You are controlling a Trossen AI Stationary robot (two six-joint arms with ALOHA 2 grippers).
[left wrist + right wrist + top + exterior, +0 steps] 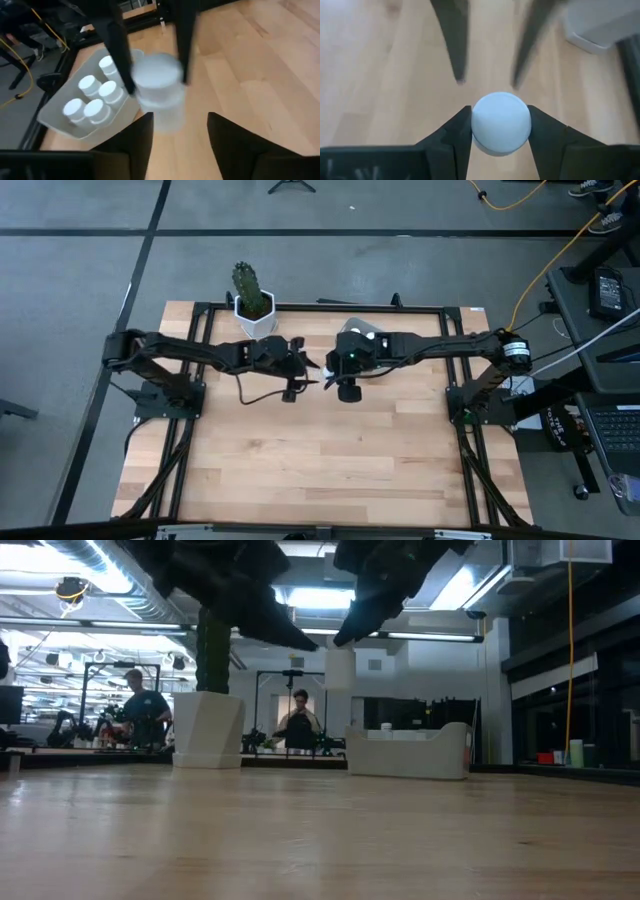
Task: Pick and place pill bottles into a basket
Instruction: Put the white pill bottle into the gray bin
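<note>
The right gripper (500, 122) is holding one pill bottle (500, 121) above the middle of the table (330, 460), its fingers closing on the bottle's sides just under the cap. The left gripper (175, 132) is facing it from just beside, its fingers parted and holding nothing; in the left wrist view the bottle (159, 92) is sitting beyond those fingers, between the right gripper's own. The low view is showing the bottle (340, 668) hanging well clear of the tabletop.

The basket (60, 107) is lying near the far edge, beside the cactus pot (254, 315), and five bottles (95, 97) are already standing upright in it (the held one appears to be the last).

Handling judgement: the bottle is looking light, rigid and smooth-walled, so slipping is the likelier fault, not crushing. The sound grip is across the round body or cap, square on, as the right gripper is doing now. Tipping is a risk on release, given the narrow base; the remaining free space in the basket is looking tight.
</note>
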